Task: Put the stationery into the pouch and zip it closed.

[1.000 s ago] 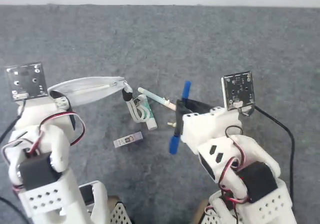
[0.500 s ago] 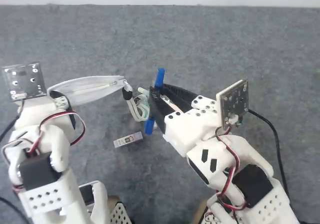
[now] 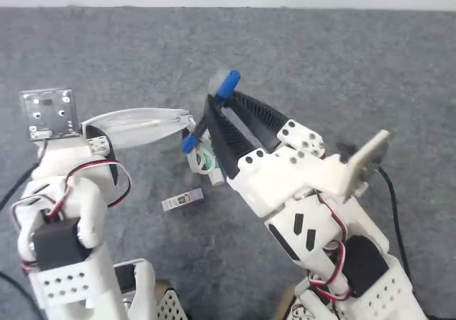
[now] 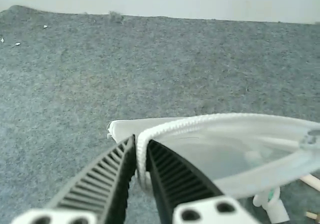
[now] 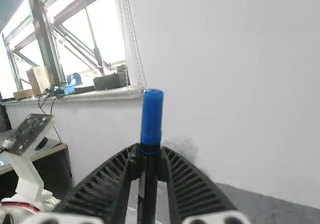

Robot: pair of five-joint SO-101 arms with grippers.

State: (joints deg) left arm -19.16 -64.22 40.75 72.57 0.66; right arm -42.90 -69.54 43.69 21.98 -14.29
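A clear pouch (image 3: 135, 126) with a white zipper is held up off the grey mat, its mouth open toward the middle. My left gripper (image 4: 141, 154) is shut on the pouch's zipper edge (image 4: 210, 121). My right gripper (image 3: 212, 120) is shut on a blue-capped black pen (image 3: 208, 115), held tilted above the mat just right of the pouch's mouth. In the right wrist view the pen (image 5: 150, 134) stands up between the fingers. A green-and-white tube (image 3: 208, 164) and a small grey eraser (image 3: 182, 199) lie on the mat below.
Grey carpet covers the table (image 3: 320, 56), with free room at the back and right. A white wall runs along the far edge. Circuit boards of the wrist cameras (image 3: 48, 113) stick up beside each arm.
My right gripper has carried the blue pen up and to the left, from the mat's middle to the pouch's mouth. The left arm has shifted the pouch slightly right.
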